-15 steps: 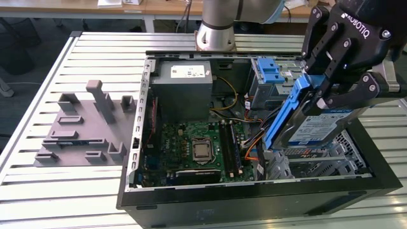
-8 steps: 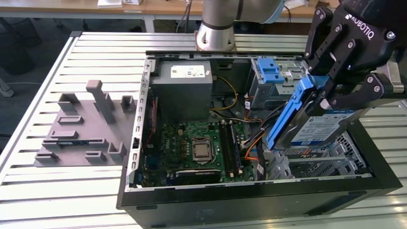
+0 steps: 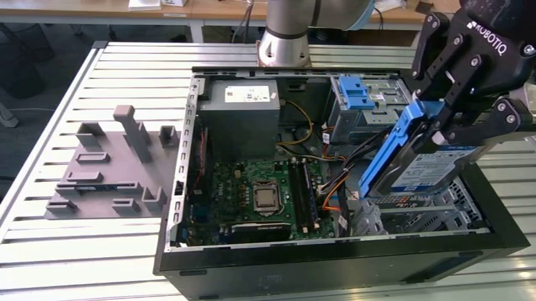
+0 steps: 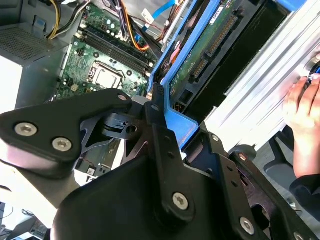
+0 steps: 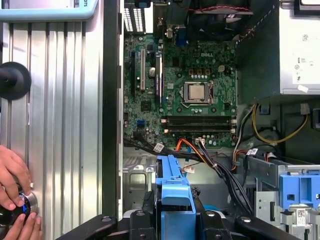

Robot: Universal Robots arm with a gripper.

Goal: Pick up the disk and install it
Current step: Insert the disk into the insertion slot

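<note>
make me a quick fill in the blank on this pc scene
1. The tool is ____ on the disk.
2. The disk's plastic carrier is coloured ____.
3. In the exterior view, the grey fixture lies on the ____ of the computer case.

Missing words: shut; blue; left.

Items counted were one disk (image 3: 423, 169), one gripper (image 3: 456, 128), one computer case (image 3: 335, 262), one motherboard (image 3: 243, 182), one power supply box (image 3: 243, 122) and one grey fixture plate (image 3: 109, 172).
</note>
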